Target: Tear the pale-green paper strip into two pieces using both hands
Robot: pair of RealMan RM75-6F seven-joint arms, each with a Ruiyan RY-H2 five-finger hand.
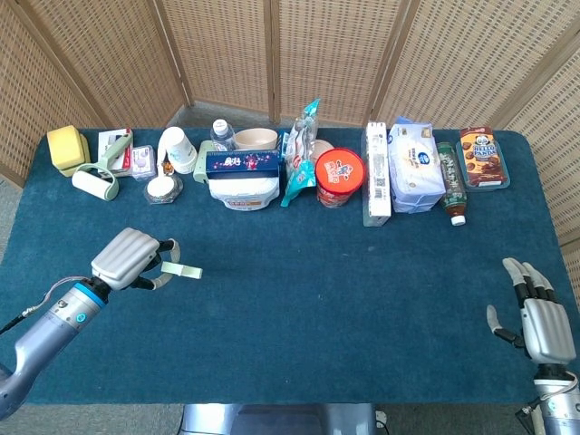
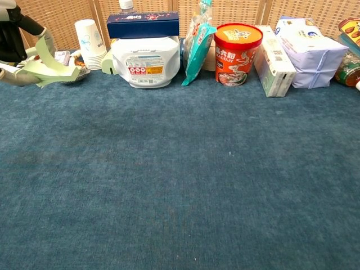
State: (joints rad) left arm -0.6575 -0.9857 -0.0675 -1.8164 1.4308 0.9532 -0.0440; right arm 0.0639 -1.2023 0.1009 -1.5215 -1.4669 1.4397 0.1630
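- My right robot hand (image 1: 538, 322) sits nearest, at the front right corner of the blue desk (image 1: 362, 290), its fingers spread apart and holding nothing.
- My left robot hand (image 1: 130, 257) is over the left side of the desk, a little farther in, and it pinches one end of the pale-green paper strip (image 1: 178, 270). The strip's free end sticks out to the right of the hand. In the chest view the strip (image 2: 48, 70) curls up from the fingers (image 2: 17, 76) and looks whole.
- The two hands are well apart, at opposite sides of the desk.
- Along the far edge stands a row of goods. At its left end are a yellow sponge (image 1: 65, 147), a lint roller (image 1: 94, 182) and a stack of paper cups (image 1: 178, 149).
- Near the middle, a dark blue box (image 1: 242, 163) lies on top of a white tub (image 1: 244, 191), with a teal snack bag (image 1: 300, 152) and a red noodle cup (image 1: 339, 176) just beside.
- Farther right are a white carton (image 1: 377, 174), a pack of tissues (image 1: 415, 166), a bottle lying on its side (image 1: 450, 182) and a cookie tray (image 1: 482, 157).
- A woven screen (image 1: 290, 54) closes off the back.
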